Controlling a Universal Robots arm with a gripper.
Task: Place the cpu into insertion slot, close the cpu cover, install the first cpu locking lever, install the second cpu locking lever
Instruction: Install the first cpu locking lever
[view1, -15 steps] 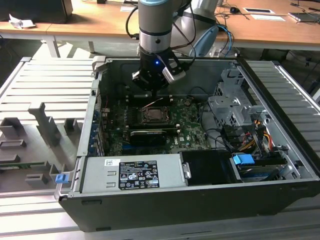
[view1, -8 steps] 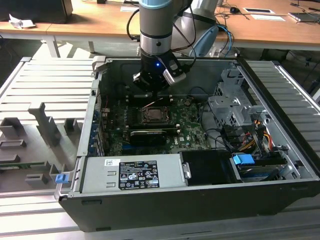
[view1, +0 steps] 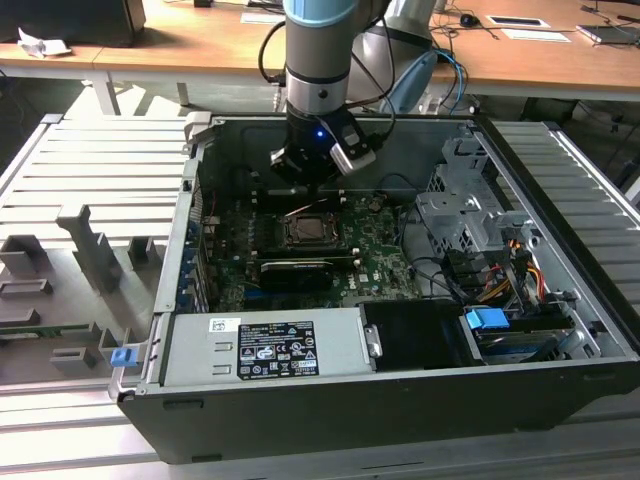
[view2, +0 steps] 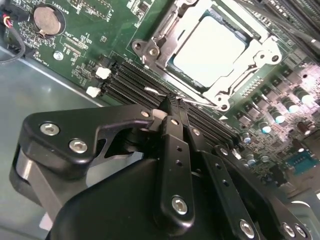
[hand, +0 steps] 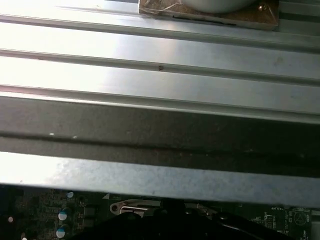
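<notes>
The cpu (view2: 210, 50) lies pale and flat in the insertion slot (view1: 312, 232) on the green board. The silvery cpu cover (view2: 162, 32) is folded down around it, its window framing the chip. My gripper (view2: 171, 104) hovers just beside the socket's edge, over the black memory slots, with its black fingers (view2: 175, 145) pressed together. A thin silvery locking lever (view2: 154, 91) runs along that socket edge right at the fingertips; whether they touch it I cannot tell. In the exterior view the gripper (view1: 310, 178) hangs over the far side of the socket.
The open computer case has a grey far wall (hand: 160, 140) close behind the gripper. A power supply (view1: 270, 345) lies at the front, a drive cage with cables (view1: 470, 230) at the exterior view's right. A long black card (view1: 295, 270) sits just in front of the socket.
</notes>
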